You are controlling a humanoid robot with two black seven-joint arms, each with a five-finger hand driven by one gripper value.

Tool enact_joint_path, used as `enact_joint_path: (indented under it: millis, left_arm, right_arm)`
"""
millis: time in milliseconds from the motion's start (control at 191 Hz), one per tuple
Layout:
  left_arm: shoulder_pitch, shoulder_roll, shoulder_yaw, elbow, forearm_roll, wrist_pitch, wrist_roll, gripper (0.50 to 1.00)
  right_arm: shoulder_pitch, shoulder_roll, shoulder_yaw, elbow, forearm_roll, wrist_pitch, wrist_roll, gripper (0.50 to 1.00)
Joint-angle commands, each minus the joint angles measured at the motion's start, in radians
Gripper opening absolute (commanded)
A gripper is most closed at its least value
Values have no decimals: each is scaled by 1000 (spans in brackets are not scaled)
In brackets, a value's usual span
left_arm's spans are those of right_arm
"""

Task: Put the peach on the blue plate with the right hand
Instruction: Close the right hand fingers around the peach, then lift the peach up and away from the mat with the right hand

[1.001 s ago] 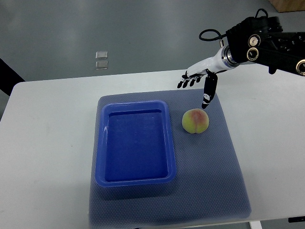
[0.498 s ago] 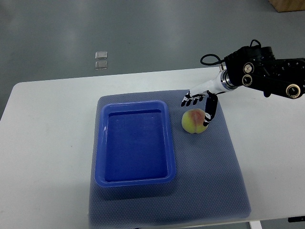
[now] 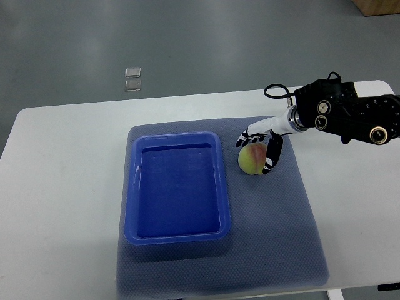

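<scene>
the peach (image 3: 252, 159) sits on the grey-blue mat (image 3: 275, 225) that covers the middle of the white table (image 3: 62, 187), just beside the right rim of the blue plate (image 3: 177, 235), which is really a shallow rectangular tray, bare inside. the fruit is apart from the tray wall, with a narrow strip of mat between them.

the right hand (image 3: 261, 142) comes in from the right edge on its black forearm and is draped over the far and right sides of the peach. the dark thumb runs down the fruit's right flank, and the fingers (image 3: 245, 134) arch over its far top edge. the hand looks partly open, cupped around the peach rather than clamped; whether the pads are pressing yet cannot be told from this angle. the peach appears to rest on the mat, not lifted.

as a judgement: a peach is light, round and inclined to roll, with soft flesh that bruises under pinching and a fuzzy skin that gives fair grip. the best hold is across its widest girth, thumb opposite fingers, closing gently. a grip too high on the dome could squeeze it out sideways toward the tray.

the left hand is not visible.
</scene>
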Motion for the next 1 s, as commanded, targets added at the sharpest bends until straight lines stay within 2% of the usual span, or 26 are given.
enact_joint_path:
  millis: [0, 183, 189, 225, 241, 293, 299, 304, 309, 314, 330, 372, 435, 440, 461, 555, 666, 718, 723, 734, 781, 828, 833, 943, 948, 996]
  left_arm:
    - [0, 0, 0, 2, 0, 0, 0, 1000]
    - [0, 0, 0, 2, 0, 0, 0, 1000]
    - [0, 0, 0, 2, 0, 0, 0, 1000]
    - [0, 0, 0, 2, 0, 0, 0, 1000]
    - [0, 0, 0, 2, 0, 0, 0, 1000]
    - [0, 0, 0, 2, 0, 0, 0, 1000]
    - [0, 0, 0, 2, 0, 0, 0, 1000]
    - [0, 0, 0, 2, 0, 0, 0, 1000]
    - [0, 0, 0, 2, 0, 0, 0, 1000]
    - [0, 0, 0, 2, 0, 0, 0, 1000]
    - [0, 0, 0, 2, 0, 0, 0, 1000]
    - [0, 0, 0, 3, 0, 0, 0, 1000]
    - [0, 0, 0, 3, 0, 0, 0, 1000]
    - [0, 0, 0, 3, 0, 0, 0, 1000]
    - [2, 0, 0, 3, 0, 0, 0, 1000]
    - [0, 0, 0, 5, -1, 1, 0, 1000]
    - [0, 0, 0, 3, -1, 1, 0, 1000]
    - [0, 0, 0, 3, -1, 1, 0, 1000]
    - [0, 0, 0, 3, -1, 1, 0, 1000]
    - [0, 0, 0, 3, -1, 1, 0, 1000]
    - [0, 0, 0, 3, -1, 1, 0, 1000]
    - [0, 0, 0, 3, -1, 1, 0, 1000]
    - [0, 0, 0, 2, 0, 0, 0, 1000]
    - [0, 0, 0, -1, 0, 0, 0, 1000]
    - [0, 0, 0, -4, 0, 0, 0, 1000]
    - [0, 0, 0, -6, 2, 0, 0, 1000]
  right_arm:
    - [-8, 1, 0, 1, -1, -13, 4, 919]
    - [-26, 1, 1, -1, -1, -31, 9, 885]
    - [-31, 1, 1, -1, -1, -42, 9, 866]
    - [-36, 1, 1, -1, -1, -48, 9, 856]
    - [-37, 1, 1, -1, -1, -49, 9, 830]
    - [-37, 1, 1, -1, -1, -49, 9, 829]
    - [-39, 1, 1, -1, -1, -52, 10, 708]
    - [-39, 1, 1, -1, -1, -52, 10, 707]
    - [-39, 1, 1, -1, -1, -52, 10, 676]
    - [-39, 1, 1, -1, -1, -52, 10, 676]
    - [-39, 0, 1, 1, -2, -51, 10, 627]
    - [-37, -5, 1, 1, -2, -49, 10, 576]
    - [-37, -5, 1, 1, -2, -49, 10, 568]
    - [-31, -11, 1, 2, -1, -48, 10, 525]
    - [-26, -14, 3, 4, -1, -46, 10, 511]
    - [6, -45, 15, 16, 9, -36, 10, 509]
    - [119, -117, 44, 74, 25, 9, 12, 511]
    - [119, -117, 44, 74, 25, 9, 12, 511]
    - [182, -169, 63, 106, 48, 33, 13, 513]
    - [200, -178, 64, 113, 55, 38, 15, 513]
    - [262, -213, 67, 136, 85, 53, 16, 515]
    - [262, -214, 67, 136, 85, 53, 16, 515]
    - [336, -258, 66, 168, 120, 81, 18, 517]
    - [398, -296, 66, 190, 145, 99, 18, 515]
    - [450, -322, 64, 209, 157, 113, 18, 517]
    - [477, -333, 61, 219, 162, 116, 18, 517]
